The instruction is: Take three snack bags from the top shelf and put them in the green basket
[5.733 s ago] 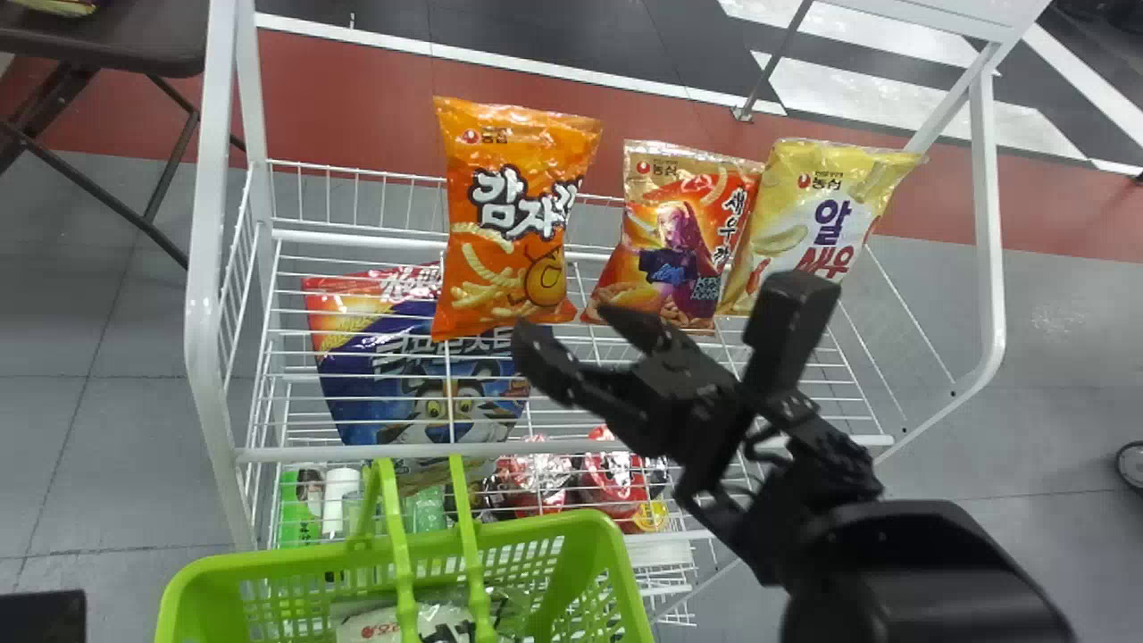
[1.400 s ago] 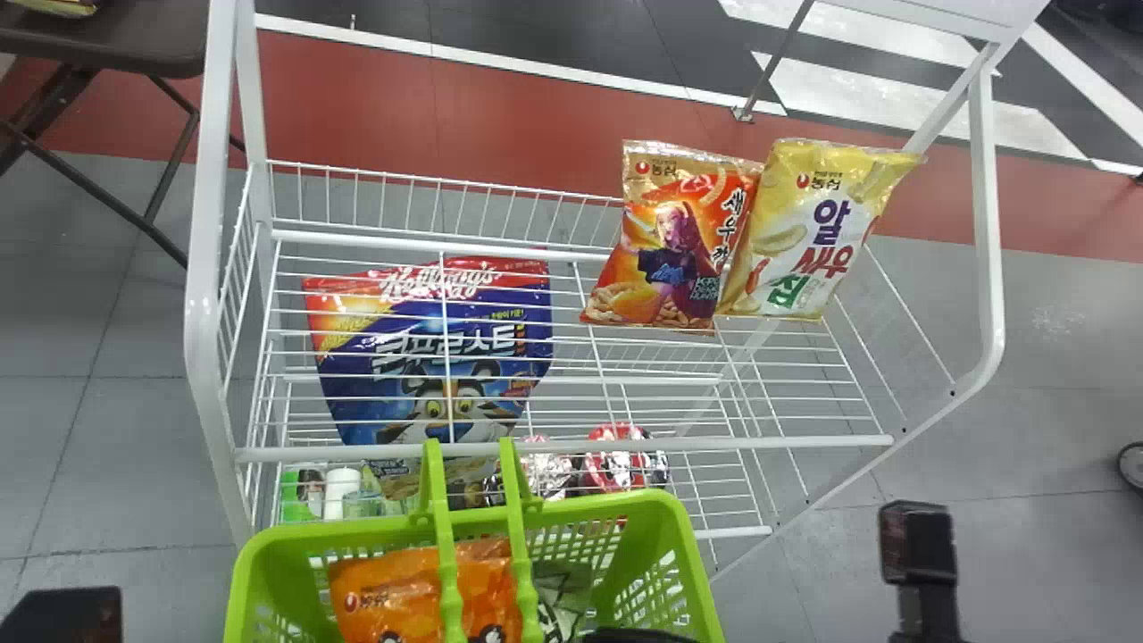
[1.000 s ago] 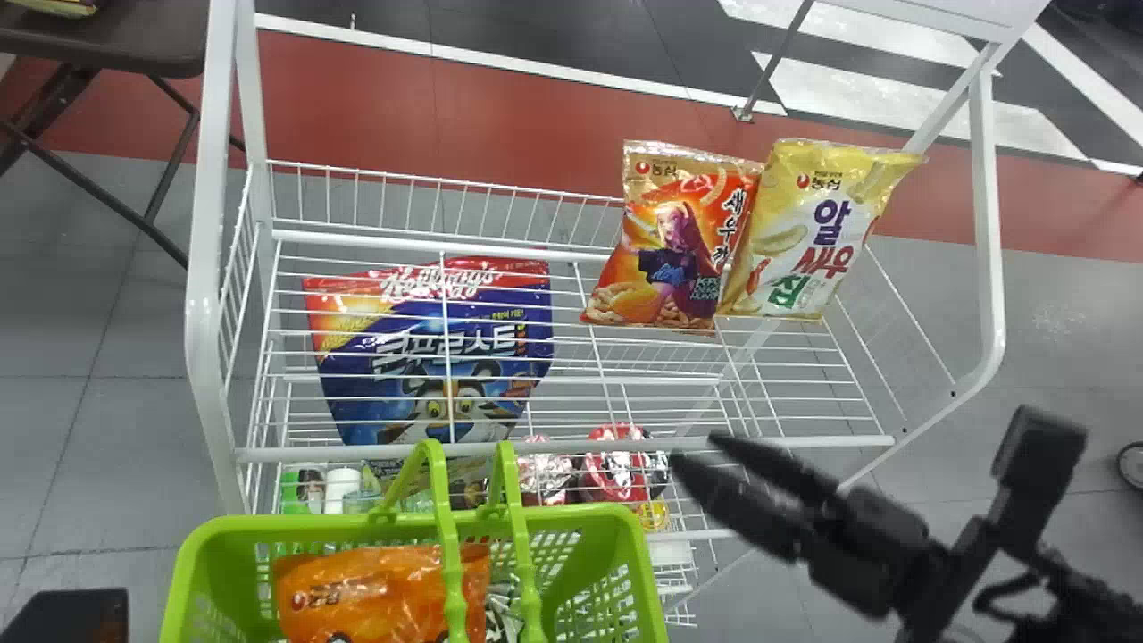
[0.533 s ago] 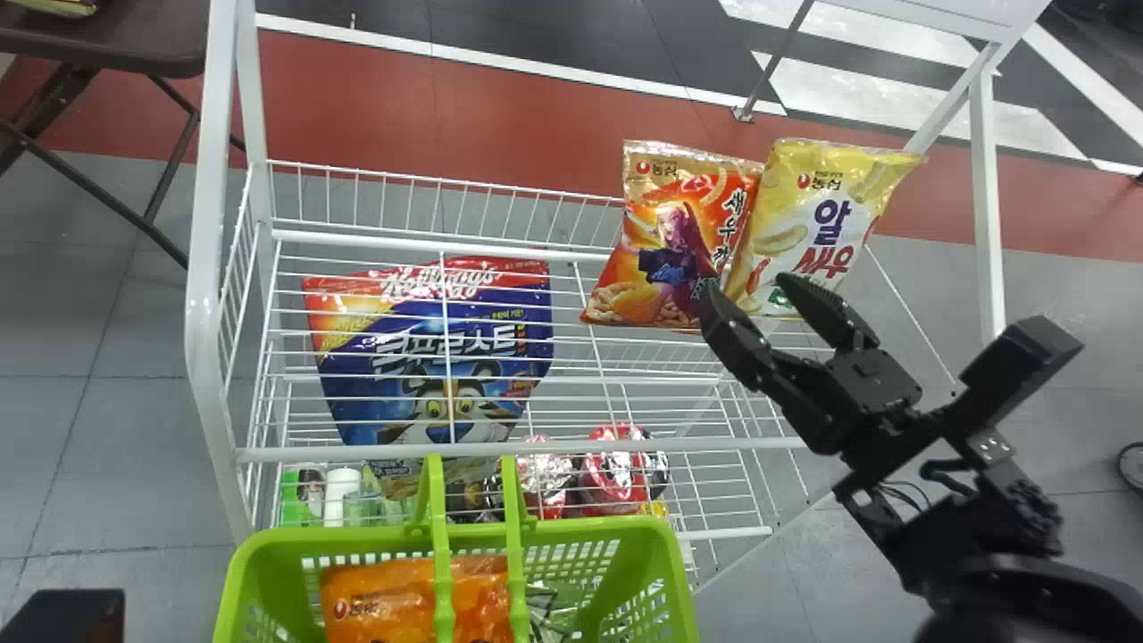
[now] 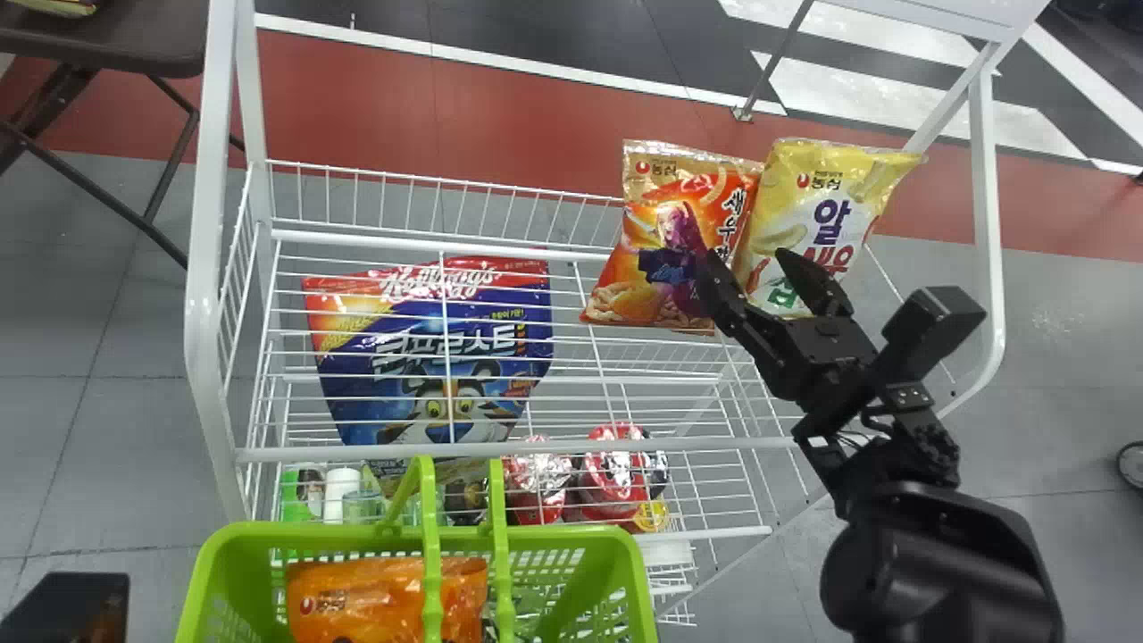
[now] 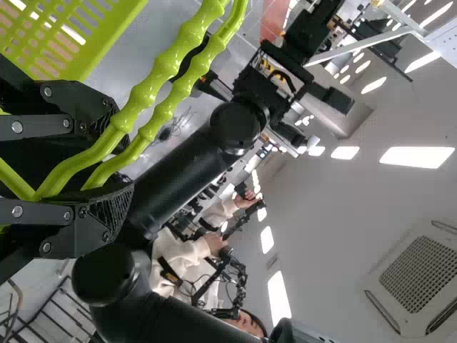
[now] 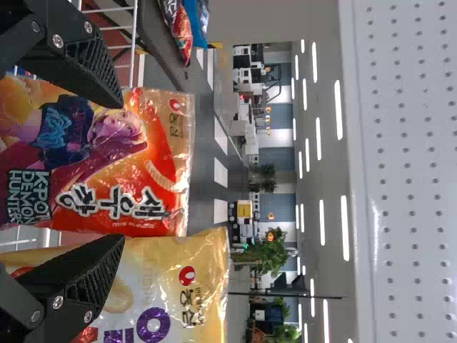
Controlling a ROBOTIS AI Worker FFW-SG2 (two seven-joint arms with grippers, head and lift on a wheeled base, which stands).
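Head view: my right hand (image 5: 746, 259) is spread at two o'clock, presumably to straddle the red bag (image 5: 647, 259) beside the yellow bag (image 5: 826, 214). At seven, the orange bag (image 5: 357, 598) lies in the basket (image 5: 576, 537), whose handles (image 6: 164, 64) my left hand (image 6: 112, 163) pinches, likely for steadiness.

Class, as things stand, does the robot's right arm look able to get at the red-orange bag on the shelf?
Probably yes: the right pincer is open at the red-orange bag, nothing between them, though the yellow bag close beside could crowd one finger.
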